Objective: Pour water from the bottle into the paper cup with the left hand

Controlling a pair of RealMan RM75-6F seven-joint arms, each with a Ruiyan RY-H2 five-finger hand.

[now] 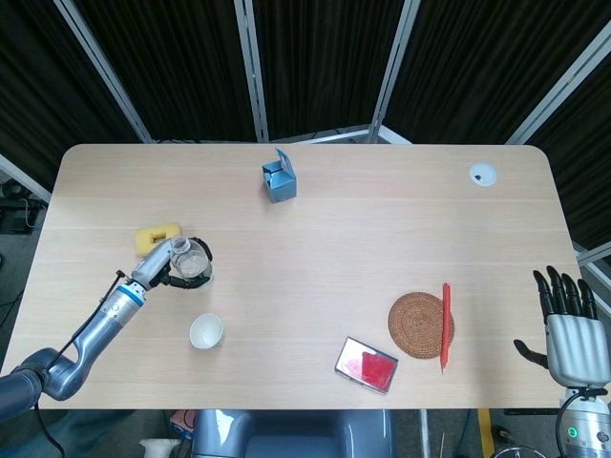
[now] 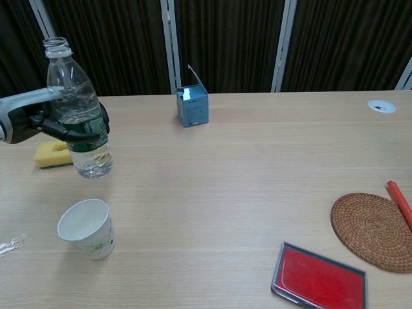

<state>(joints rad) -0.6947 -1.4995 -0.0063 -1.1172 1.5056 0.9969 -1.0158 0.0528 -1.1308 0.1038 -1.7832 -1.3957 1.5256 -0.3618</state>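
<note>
The clear water bottle (image 2: 78, 116) is standing nearly upright, uncapped, gripped around its middle by the left hand (image 2: 48, 120), behind the paper cup (image 2: 87, 228) on the tabletop (image 2: 244, 161). The chest view is showing the bottle's open neck; the head view is foreshortening it. Only the head view is showing the right hand (image 1: 570, 329), fingers spread, holding nothing, over the tabletop's front right corner.
</note>
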